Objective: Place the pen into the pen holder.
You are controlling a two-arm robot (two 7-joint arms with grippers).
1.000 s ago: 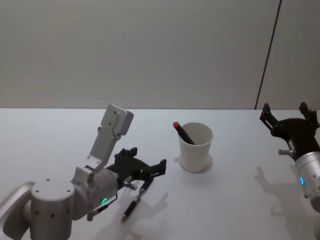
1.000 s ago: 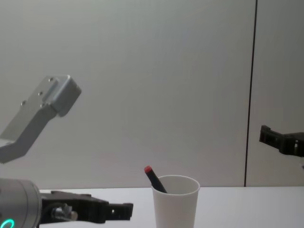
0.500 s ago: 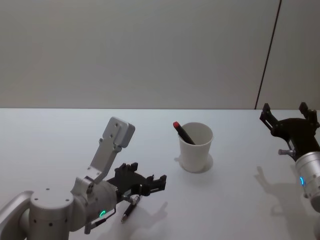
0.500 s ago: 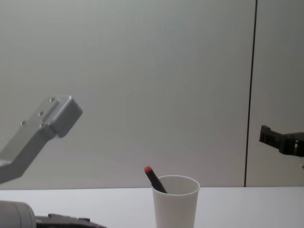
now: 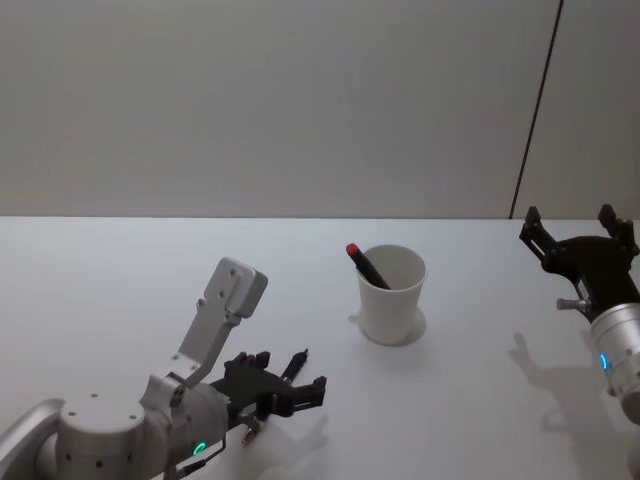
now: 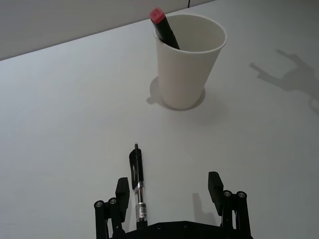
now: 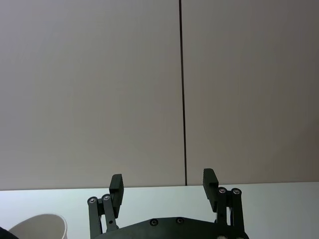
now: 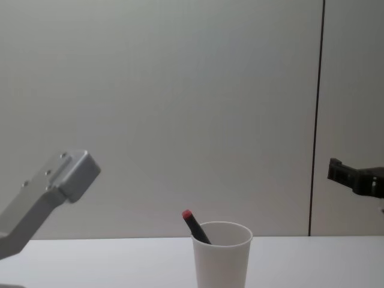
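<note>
Two pens matter here. A red-ended pen (image 5: 365, 265) leans inside the pen holder (image 5: 392, 300), right of centre in the head view. A second pen (image 6: 137, 184), black and clear, lies flat on the table (image 5: 480, 400) at lower left. Within the last second the left gripper (image 6: 168, 184) has sunk towards that second pen but is still above it. Its fingers are spread wide with the pen lying below the gap between them, nearer one finger and not yet gripped. I judge the reach is not done and going lower comes next, before closing on the pen. The right gripper (image 5: 568, 220) hangs open and empty at the right edge, unmoved.
</note>
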